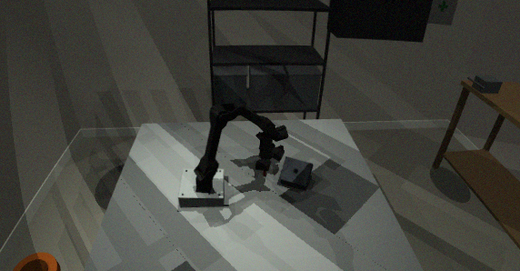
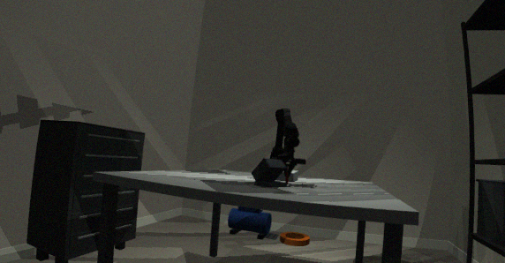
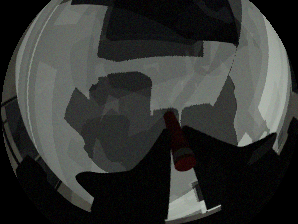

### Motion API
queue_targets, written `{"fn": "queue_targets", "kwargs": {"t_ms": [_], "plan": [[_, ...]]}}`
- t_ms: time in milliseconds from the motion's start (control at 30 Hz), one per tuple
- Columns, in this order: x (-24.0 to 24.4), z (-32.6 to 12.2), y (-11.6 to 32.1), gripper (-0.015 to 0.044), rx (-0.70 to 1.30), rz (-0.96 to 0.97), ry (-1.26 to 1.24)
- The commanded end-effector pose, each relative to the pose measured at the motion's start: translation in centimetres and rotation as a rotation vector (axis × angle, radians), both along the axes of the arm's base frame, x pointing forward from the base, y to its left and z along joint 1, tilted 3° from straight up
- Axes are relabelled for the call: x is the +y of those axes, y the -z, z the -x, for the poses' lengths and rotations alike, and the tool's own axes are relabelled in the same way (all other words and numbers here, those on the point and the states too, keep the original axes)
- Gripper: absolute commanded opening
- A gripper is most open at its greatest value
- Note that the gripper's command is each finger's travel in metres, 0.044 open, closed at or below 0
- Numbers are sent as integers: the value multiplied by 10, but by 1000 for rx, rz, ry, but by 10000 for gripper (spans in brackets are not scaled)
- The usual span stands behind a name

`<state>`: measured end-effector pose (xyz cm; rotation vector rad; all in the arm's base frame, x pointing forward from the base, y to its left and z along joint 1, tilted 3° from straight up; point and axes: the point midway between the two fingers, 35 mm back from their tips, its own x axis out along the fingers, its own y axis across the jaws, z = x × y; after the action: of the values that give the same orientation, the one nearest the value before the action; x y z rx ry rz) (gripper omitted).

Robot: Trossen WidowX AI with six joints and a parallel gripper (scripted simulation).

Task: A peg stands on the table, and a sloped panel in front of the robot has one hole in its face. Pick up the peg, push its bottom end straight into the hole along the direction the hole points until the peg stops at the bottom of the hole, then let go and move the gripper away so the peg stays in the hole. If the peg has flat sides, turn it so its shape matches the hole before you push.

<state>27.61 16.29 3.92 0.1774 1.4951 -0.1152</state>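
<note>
The red peg stands about upright, its bottom end at or very near the table top. My gripper points down and is shut on the peg. In the wrist view the two dark fingers close on it from both sides, and its round top end shows between them. The dark sloped panel is close beside the gripper, to its right in the top view. Its hole shows as a dark spot in the face. The hole is not visible in the wrist view.
The table carries the arm's white base to the left of the peg in the top view. A shelf rack stands behind the table, and a wooden bench is off to the right. Dark shadows cross the table around the gripper.
</note>
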Motion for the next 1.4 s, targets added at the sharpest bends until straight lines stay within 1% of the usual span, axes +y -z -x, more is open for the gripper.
{"fn": "queue_targets", "kwargs": {"t_ms": [0,200,767,1367], "plan": [[0,0,0,0,0,0,0],[0,-1,-10,0,1,0,0],[-1,1,-78,0,7,-1,3],[-11,-9,-81,0,38,-64,124]]}}
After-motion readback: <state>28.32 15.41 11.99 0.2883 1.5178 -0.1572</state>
